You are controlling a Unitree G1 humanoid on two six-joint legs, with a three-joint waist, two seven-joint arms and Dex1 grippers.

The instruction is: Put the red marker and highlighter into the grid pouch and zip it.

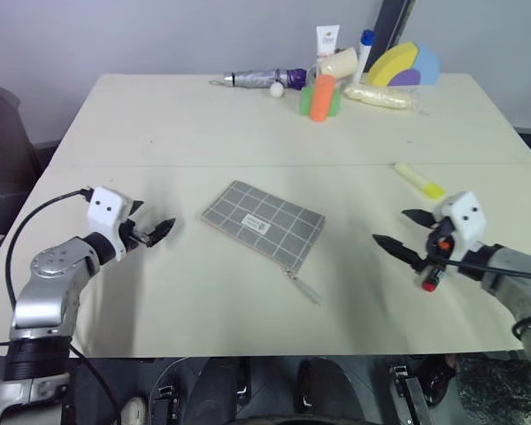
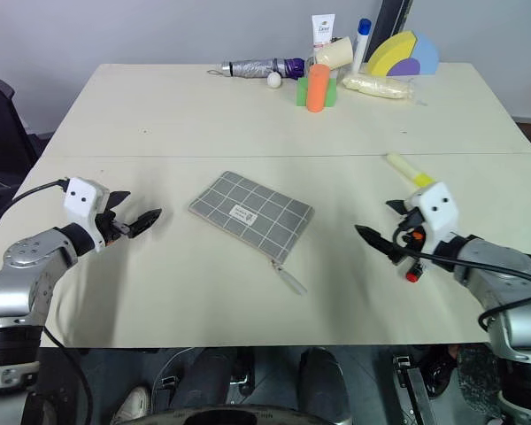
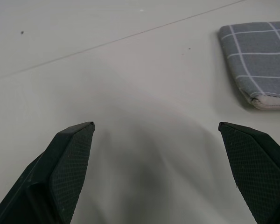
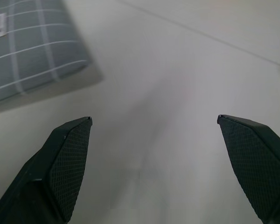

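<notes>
The grid pouch [image 1: 263, 222] lies flat near the table's middle, grey with white lines, its zipper pull [image 1: 303, 285] trailing toward the front edge. The pale-yellow highlighter [image 1: 418, 180] rests to the right of it. The red marker [image 1: 431, 282] lies under my right hand, with little more than its red end showing. My left gripper [image 1: 150, 221] hovers open to the left of the pouch [image 3: 261, 60], holding nothing. My right gripper [image 1: 391, 226] is open and empty too, to the right of the pouch [image 4: 32, 51] and just in front of the highlighter.
Along the table's far edge stand a folded umbrella [image 1: 261, 79], a white ball [image 1: 276, 89], an orange cylinder [image 1: 322, 97], a white tube [image 1: 327, 40], a cream packet [image 1: 380, 97] and a yellow-and-blue foam arch [image 1: 405, 66]. A seam [image 1: 248, 165] crosses the table.
</notes>
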